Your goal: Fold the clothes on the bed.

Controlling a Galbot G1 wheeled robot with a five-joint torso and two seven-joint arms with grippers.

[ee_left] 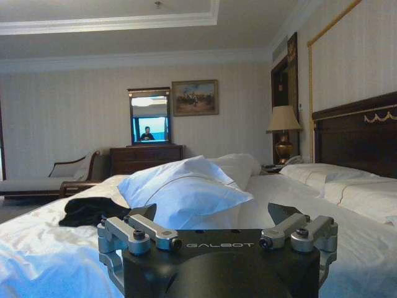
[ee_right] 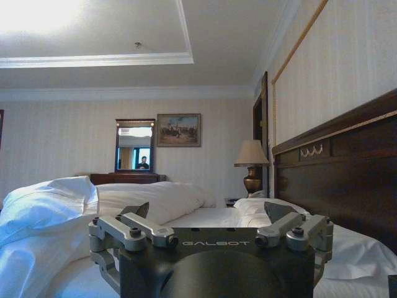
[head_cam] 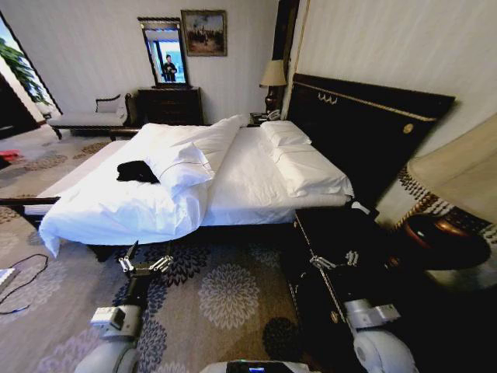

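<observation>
Lying in the middle left of the head view, the black T-shirt (head_cam: 137,172) sits crumpled on the white duvet (head_cam: 116,206) of the bed (head_cam: 248,183), just beside a rumpled pillow (head_cam: 180,165) that rests to its right in the frame. The bed fills the centre of that view, with its dark headboard (head_cam: 365,128) running along the right and two more pillows (head_cam: 299,155) laid against it.

Both arms hang low at the bottom of the head view, well apart from the shirt. The left pincer (head_cam: 145,264) is at lower left over the flowered carpet (head_cam: 225,295), near the bed's near edge, its fingers spread open and holding nothing. The right pincer (head_cam: 335,260) is at lower right over a dark nightstand (head_cam: 334,233), also open and empty.

From the left wrist view, the left pincer (ee_left: 217,218) shows its two dark fingertips (ee_left: 149,211) apart at the bottom of the frame, with the T-shirt (ee_left: 87,211) at lower left on the bedding beside the pillow (ee_left: 186,189). In the right wrist view, the right pincer (ee_right: 208,214) likewise stands open at the bottom, the heaped duvet (ee_right: 56,205) at left and the headboard (ee_right: 347,167) at right.
</observation>
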